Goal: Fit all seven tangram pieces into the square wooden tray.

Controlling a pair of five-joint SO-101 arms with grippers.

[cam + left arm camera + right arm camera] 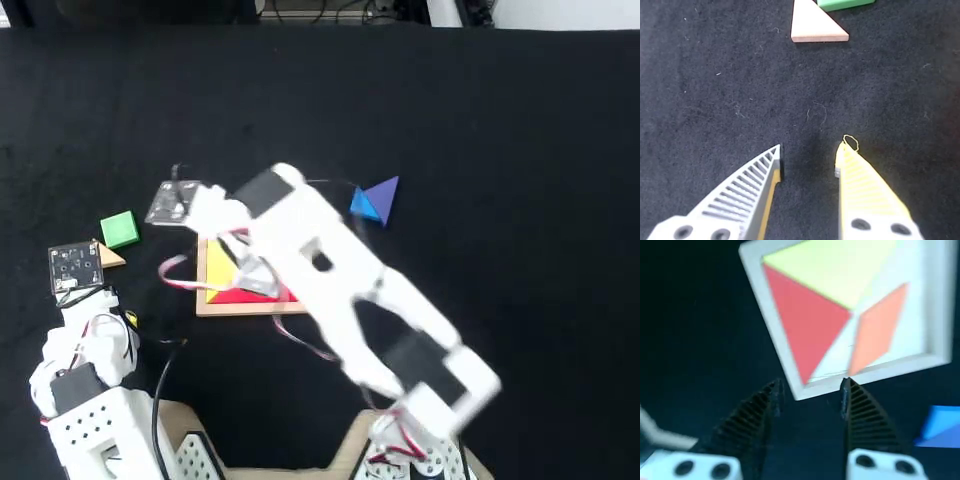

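The square wooden tray (250, 308) lies mid-table under my right arm. In the right wrist view the tray (880, 369) holds a yellow triangle (835, 270), a red triangle (805, 320) and an orange parallelogram (875, 325). My right gripper (810, 385) hangs open and empty over the tray's edge. A blue triangle (375, 200) lies outside, beyond the tray; the blue triangle (940, 427) is well off to the right of my right gripper. My left gripper (811, 147) is open and empty above the black cloth. Ahead of it lie a tan triangle (815, 27) and a green square (845, 4).
In the high view the green square (119, 228) and the tan triangle (110, 257) lie left of the tray, close to my left arm. The right arm crosses over the tray and hides its right part. Cables trail beside the tray. Black cloth covers the table.
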